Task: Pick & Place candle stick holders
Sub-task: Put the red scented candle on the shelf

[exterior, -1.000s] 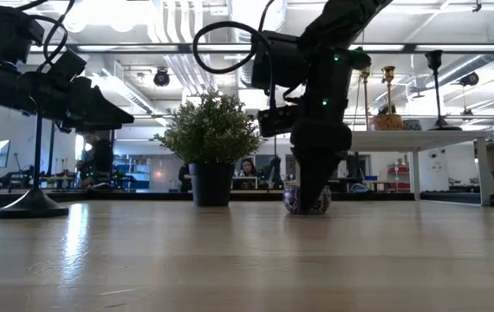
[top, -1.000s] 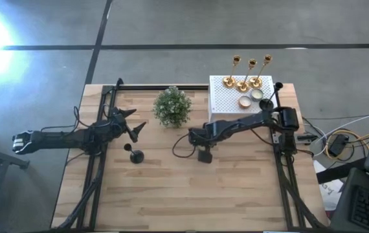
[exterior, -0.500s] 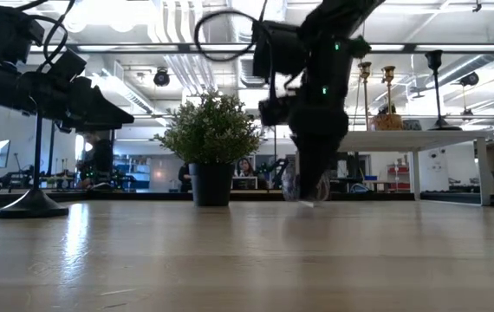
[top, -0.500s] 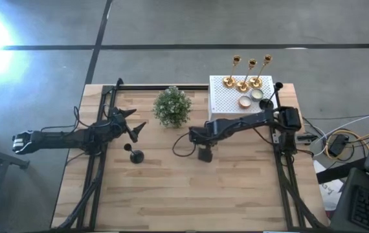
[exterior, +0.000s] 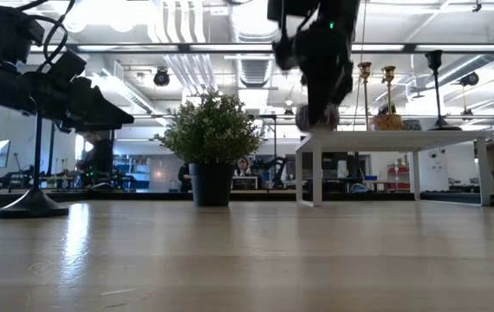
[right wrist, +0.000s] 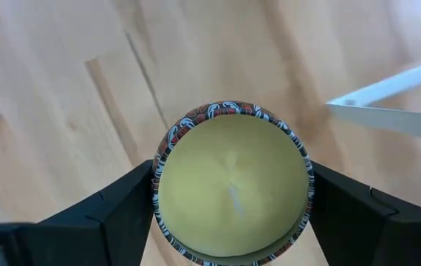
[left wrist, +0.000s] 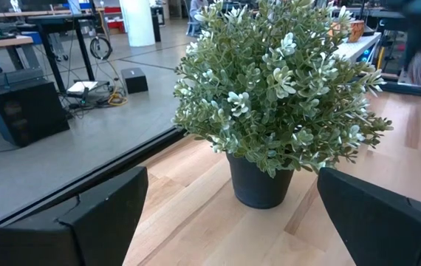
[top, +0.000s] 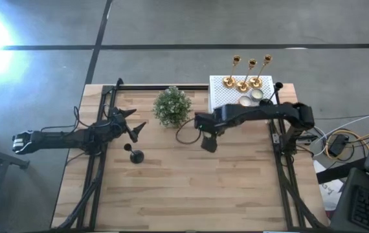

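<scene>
Yellow wax fills the patterned candle tin [right wrist: 232, 183] that your right gripper [top: 208, 141] has clamped between its fingers [right wrist: 107, 218], rim up and level. You see it lifted well clear of the wooden table [top: 171, 194], out toward the table's middle. What your next move turns on, as I judge it: the white perforated box [top: 226, 100] lies toward the table's far right corner from the tin, and in the low view the tin [exterior: 316, 115] hangs about level with the box top [exterior: 386, 134], near its left edge. So you probably carry it up and over, not just across.

On that box stand three gold candle stick holders [top: 243, 83]; a black one [top: 135, 155] stands on the table near the left edge, just beside your left gripper [top: 134, 126], which hovers spread wide, facing the potted plant [left wrist: 277, 96].
</scene>
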`<move>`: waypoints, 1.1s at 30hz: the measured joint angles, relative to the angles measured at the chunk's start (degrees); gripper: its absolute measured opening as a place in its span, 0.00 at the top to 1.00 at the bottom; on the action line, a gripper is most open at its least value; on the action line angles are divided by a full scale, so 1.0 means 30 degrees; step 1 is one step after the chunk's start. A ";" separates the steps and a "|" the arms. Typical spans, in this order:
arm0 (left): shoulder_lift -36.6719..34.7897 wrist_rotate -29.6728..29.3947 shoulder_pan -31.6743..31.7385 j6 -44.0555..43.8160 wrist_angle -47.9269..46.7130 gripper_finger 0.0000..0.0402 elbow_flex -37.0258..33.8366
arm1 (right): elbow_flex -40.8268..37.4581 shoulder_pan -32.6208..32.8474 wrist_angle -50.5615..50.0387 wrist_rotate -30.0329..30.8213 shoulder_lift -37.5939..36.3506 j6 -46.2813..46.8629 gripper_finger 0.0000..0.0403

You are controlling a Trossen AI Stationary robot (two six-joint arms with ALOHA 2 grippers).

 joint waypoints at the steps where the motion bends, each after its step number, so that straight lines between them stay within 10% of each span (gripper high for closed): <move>1: 0.0003 0.0000 0.0000 0.0000 -0.0004 0.01 0.0000 | 0.0265 -0.0212 -0.0316 0.0010 -0.0306 -0.0004 0.28; 33: -0.0004 -0.0001 0.0000 0.0000 -0.0121 0.01 0.0000 | 0.0675 -0.8208 -0.2344 -0.1156 -0.3027 -0.0357 0.28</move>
